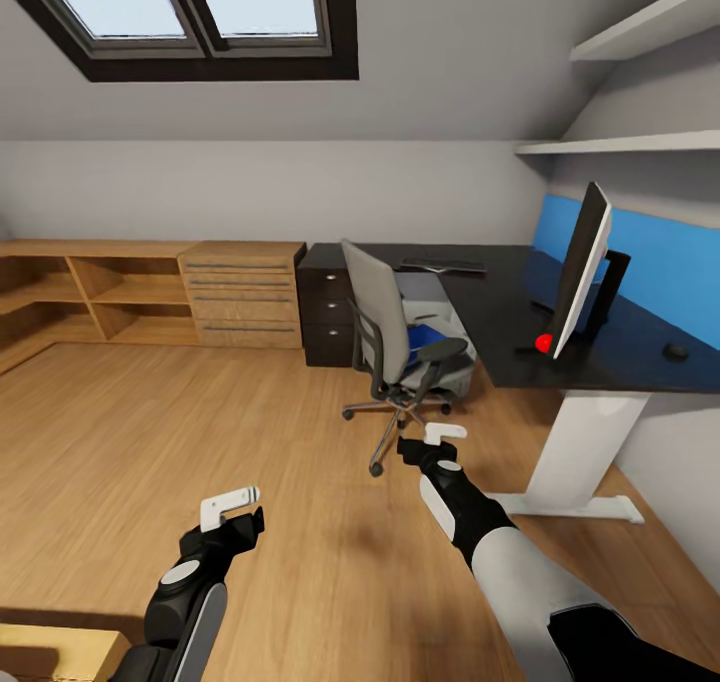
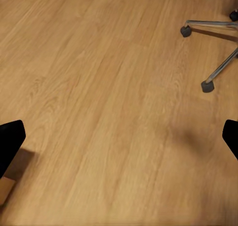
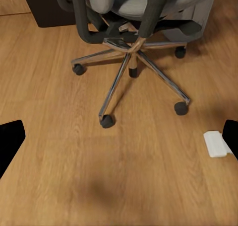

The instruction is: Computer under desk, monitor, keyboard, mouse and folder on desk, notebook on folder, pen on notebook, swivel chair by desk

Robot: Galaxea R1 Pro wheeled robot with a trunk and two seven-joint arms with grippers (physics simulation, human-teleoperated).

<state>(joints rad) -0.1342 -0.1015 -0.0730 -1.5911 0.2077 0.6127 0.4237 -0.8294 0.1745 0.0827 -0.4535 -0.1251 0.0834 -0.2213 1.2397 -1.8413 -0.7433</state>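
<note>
Blue folder [image 1: 428,336] lies flat on the swivel chair [image 1: 385,327] seat: thin, light, slippery; grip one exposed edge. Left pincer [image 1: 232,507] and right pincer [image 1: 440,440] are spread, empty.

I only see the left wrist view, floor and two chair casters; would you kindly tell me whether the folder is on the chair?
Observer: Yes, in the head view the blue folder lies on the swivel chair seat.
Operator: Thanks. What is on the desk?
Observer: The monitor stands on the desk, with the mouse near it.
Operator: And the right gripper?
Observer: The right gripper is open and empty, pointing toward the chair's base.
</note>
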